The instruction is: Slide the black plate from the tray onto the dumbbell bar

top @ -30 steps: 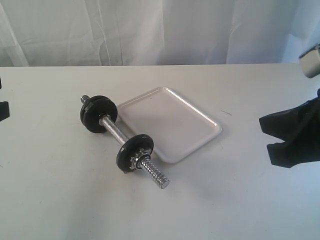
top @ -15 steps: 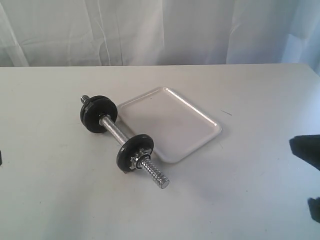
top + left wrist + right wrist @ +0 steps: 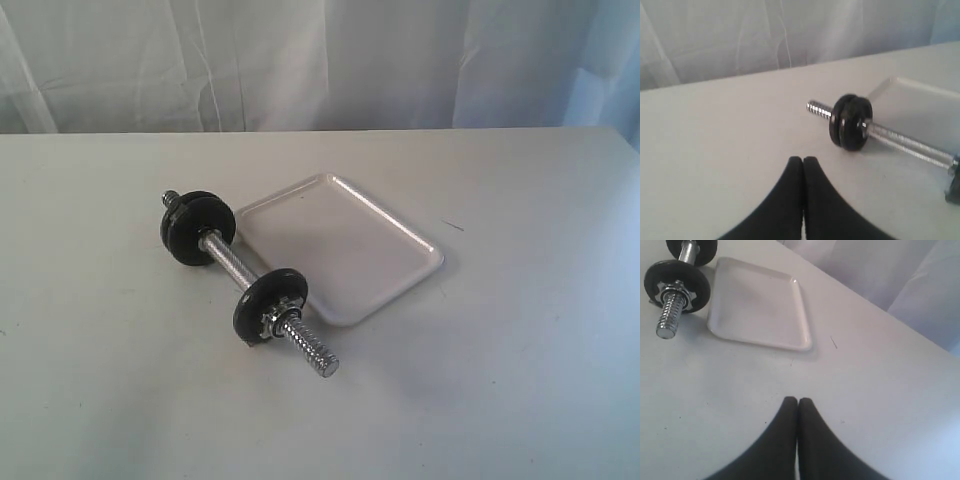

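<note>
The dumbbell bar (image 3: 235,265) lies on the white table left of the tray (image 3: 340,245), which holds nothing. The black plate (image 3: 285,285) sits on the bar's near threaded end with a silver nut against it; it also shows in the right wrist view (image 3: 697,282). Two similar black discs (image 3: 195,228) sit together at the bar's far end. Neither gripper shows in the exterior view. My left gripper (image 3: 803,159) is shut and empty over bare table, short of the two discs (image 3: 851,122). My right gripper (image 3: 798,400) is shut and empty, on the near side of the tray (image 3: 760,305).
A white curtain (image 3: 320,60) hangs behind the table's far edge. A small dark mark (image 3: 453,225) lies on the table right of the tray. The bar's bare threaded tip (image 3: 322,362) sticks out toward the table's front.
The right gripper pulled back to the right and left the exterior view. The left one also dropped out at the left edge. The dumbbell and tray stayed put.
</note>
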You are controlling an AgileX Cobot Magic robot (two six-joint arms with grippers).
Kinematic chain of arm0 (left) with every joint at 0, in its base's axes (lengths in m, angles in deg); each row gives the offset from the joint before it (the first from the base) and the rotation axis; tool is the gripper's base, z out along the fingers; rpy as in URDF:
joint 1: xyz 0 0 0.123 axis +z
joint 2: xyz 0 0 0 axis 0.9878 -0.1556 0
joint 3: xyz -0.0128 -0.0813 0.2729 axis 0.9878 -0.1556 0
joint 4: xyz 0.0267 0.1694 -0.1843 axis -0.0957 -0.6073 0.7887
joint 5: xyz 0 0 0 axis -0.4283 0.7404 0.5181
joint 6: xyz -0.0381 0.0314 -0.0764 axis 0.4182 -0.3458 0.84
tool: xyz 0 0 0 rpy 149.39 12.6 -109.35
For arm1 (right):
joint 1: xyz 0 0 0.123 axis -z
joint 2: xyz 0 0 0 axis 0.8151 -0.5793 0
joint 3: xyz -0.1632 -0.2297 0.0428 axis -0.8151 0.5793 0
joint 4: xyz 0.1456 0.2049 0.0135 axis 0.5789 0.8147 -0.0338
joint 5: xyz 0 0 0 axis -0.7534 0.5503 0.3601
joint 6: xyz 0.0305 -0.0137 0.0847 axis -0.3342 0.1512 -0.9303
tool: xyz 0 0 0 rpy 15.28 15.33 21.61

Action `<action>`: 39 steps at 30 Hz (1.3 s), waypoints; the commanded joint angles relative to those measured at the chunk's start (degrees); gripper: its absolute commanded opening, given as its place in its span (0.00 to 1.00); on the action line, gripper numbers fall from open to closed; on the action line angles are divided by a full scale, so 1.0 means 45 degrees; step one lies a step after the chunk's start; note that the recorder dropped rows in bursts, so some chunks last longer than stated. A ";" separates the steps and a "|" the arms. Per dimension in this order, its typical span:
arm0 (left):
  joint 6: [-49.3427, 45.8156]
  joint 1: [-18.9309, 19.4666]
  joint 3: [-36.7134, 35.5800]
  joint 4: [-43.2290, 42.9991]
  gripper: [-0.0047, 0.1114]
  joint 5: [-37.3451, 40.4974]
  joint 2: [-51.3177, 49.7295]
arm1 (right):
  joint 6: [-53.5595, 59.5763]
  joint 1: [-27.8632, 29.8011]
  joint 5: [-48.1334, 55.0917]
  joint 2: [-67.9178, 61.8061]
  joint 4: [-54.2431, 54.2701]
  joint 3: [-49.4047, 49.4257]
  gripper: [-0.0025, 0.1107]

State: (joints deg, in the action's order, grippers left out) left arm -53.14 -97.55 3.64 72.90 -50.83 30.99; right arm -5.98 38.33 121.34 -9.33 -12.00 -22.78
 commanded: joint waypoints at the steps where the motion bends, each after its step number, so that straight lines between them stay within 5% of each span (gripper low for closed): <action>1: 0.0028 -0.0034 -0.1235 0.0033 0.04 0.0327 0.0083 | 0.0073 0.0067 -0.0590 0.0893 0.0032 0.0985 0.02; 8: 0.0028 -0.0034 -0.1632 0.0033 0.04 0.2514 0.0083 | 0.0102 0.0067 -0.0064 0.2263 -0.0656 0.2563 0.02; 25: 0.0028 -0.0034 -0.1632 0.0033 0.04 0.2576 0.0083 | 0.0129 0.0067 -0.1270 0.2263 0.0620 0.2925 0.02; 32: 0.0028 -0.0034 -0.1632 0.0033 0.04 0.2576 0.0083 | -0.6921 0.0725 -0.2699 0.2263 -0.1609 0.3659 0.02; 39: 0.0028 -0.0034 -0.1632 0.0033 0.04 0.2576 0.0083 | -0.6476 0.2313 -0.2990 0.2263 -0.1721 0.3710 0.02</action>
State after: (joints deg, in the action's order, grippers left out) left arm -53.14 -97.55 -3.35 72.90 -39.87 30.99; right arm -36.52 47.39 109.43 0.57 -19.01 -6.41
